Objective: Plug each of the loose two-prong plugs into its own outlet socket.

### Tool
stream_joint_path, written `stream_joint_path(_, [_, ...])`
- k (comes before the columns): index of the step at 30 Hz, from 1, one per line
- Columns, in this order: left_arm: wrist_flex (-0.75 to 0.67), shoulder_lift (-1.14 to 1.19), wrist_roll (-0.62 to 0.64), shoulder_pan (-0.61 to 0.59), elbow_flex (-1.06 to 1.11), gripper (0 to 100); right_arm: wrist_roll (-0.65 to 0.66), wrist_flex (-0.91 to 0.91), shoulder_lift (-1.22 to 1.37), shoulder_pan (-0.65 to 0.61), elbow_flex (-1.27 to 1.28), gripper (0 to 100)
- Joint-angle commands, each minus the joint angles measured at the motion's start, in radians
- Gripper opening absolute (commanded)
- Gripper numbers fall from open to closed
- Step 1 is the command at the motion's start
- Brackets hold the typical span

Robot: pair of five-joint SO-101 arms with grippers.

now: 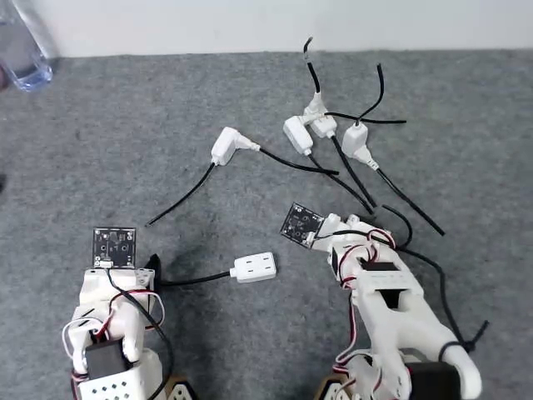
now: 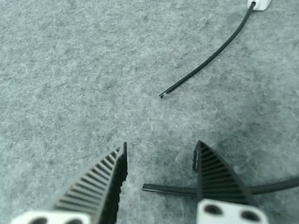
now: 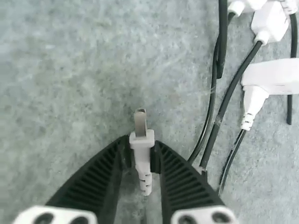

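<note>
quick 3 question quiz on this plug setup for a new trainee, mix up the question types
1. True or false: the right gripper is shut on a plug.
2. The left gripper is: A open; B shut on a plug; C shut on the outlet.
3. Fill in: the outlet lies on the carpet, and its cable runs toward the ____ arm.

Key: 1 true; 2 A; 3 left.
</note>
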Motion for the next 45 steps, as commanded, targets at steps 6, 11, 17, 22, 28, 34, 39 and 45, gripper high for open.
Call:
stream_joint_path(6, [-0.008,-0.012,-0.009,0.0,-0.005,22,-0.006,0.378,-0.288,-0.004,-0.017,30.7])
stream_joint_path(11, [-0.008,-0.012,-0.009,0.0,-0.005,22,-0.006,0.552,-0.492,-0.004,-0.017,25.1])
stream_joint_path(17, [-0.008,-0.012,-0.009,0.0,-0.005,22,-0.009,0.645,-0.529,-0.002,-0.129,24.0])
stream_joint_path(22, [-0.008,-0.012,-0.009,0.0,-0.005,22,-0.034,0.645,-0.321,0.005,-0.299,24.0])
stream_joint_path(28, [-0.008,-0.012,-0.009,0.0,-0.005,22,-0.055,0.587,0.059,0.002,-0.542,24.0])
stream_joint_path(34, [-0.008,-0.012,-0.009,0.0,-0.005,22,-0.055,0.584,0.239,0.004,-0.643,24.0])
stream_joint_path(39, [-0.008,-0.012,-0.009,0.0,-0.005,22,-0.048,0.579,0.239,0.027,-0.646,24.0])
stream_joint_path(45, [-0.005,-0.012,-0.009,0.0,-0.005,22,-0.011,0.541,0.249,0.062,-0.643,24.0])
